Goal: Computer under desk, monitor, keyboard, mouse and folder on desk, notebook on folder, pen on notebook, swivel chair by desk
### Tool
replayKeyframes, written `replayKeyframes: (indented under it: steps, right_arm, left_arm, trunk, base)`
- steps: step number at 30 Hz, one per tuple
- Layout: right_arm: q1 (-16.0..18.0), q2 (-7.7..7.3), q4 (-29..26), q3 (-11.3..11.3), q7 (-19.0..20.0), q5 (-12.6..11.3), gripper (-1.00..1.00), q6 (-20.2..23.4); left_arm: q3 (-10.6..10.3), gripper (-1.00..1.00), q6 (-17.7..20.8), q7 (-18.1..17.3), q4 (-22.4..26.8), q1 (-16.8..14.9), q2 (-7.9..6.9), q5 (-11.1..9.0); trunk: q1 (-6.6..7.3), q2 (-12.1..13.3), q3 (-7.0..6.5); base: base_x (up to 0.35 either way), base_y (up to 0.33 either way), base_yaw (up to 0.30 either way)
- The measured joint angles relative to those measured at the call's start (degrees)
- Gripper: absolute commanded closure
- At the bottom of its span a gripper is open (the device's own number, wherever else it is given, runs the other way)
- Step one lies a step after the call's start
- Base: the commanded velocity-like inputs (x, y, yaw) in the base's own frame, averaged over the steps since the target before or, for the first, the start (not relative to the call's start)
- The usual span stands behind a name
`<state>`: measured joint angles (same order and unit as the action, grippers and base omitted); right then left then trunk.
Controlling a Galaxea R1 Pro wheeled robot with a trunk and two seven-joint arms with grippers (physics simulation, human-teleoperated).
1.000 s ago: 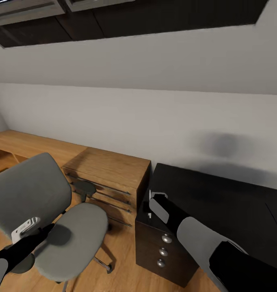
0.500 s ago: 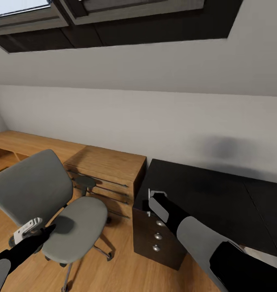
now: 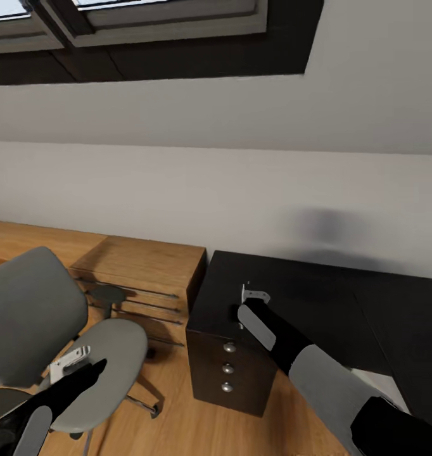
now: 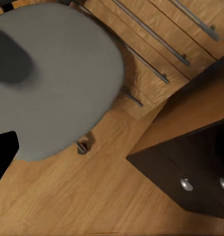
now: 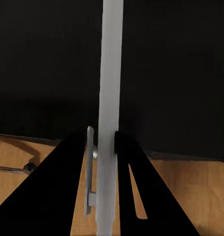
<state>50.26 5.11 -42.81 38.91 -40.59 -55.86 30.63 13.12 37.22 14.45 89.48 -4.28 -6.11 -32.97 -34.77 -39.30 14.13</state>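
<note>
We look down on a wood floor [image 3: 178,430] under a white sloped wall. The black desk [image 3: 317,297] fills the lower right of the frame, its tabletop bare where we see it, three silver-knobbed drawers at its left end. A light wooden cabinet [image 3: 140,266] stands just beside it. The swivel chair [image 3: 108,354] sits lower left, apart from the desk, with open floor between. Our left gripper [image 3: 73,361] hangs over the seat; whether its jaws are parted, we cannot tell. Our right gripper [image 3: 253,297] hangs over the tabletop corner, jaws closed on a thin pale grey flat piece [image 5: 110,98].

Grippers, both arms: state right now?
Left gripper: cannot tell, the fingers are too unclear.
Right gripper: shut on the thin grey notebook.
</note>
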Motion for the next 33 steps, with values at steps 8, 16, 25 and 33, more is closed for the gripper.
replayKeyframes:
  steps: [8,16,25,33]
  right_arm:
    - [-6.0,-6.87,-19.8,0.1,-11.1,-6.1,1.00,0.0]
    - [-6.4,-8.01,-21.7,0.1,-12.0,-6.8,1.00,0.1]
    - [-6.5,-8.13,-22.0,0.1,-12.6,-6.9,1.00,0.0]
    - [-6.6,-8.14,-21.9,0.1,-13.0,-6.8,1.00,0.0]
  left_arm:
    - [-7.1,-1.00,-0.2,0.1,-5.2,0.0,1.43,1.3]
    - [-9.8,-1.00,-3.4,-0.3,-14.0,0.0,1.54,1.3]
    - [-14.8,-1.00,-24.0,-0.6,-33.5,0.0,1.50,1.3]
    - [-26.5,-1.00,-39.2,-0.3,-42.3,0.0,1.41,1.1]
  trunk:
    - [0.22,0.4,-0.25]
    - [0.22,0.4,-0.25]
    - [0.22,0.4,-0.25]
    - [0.22,0.4,-0.25]
  base:
    - [0.000,0.000,-0.288]
    - [0.000,0.000,-0.291]
    - [0.000,0.000,-0.292]
    - [0.000,0.000,-0.292]
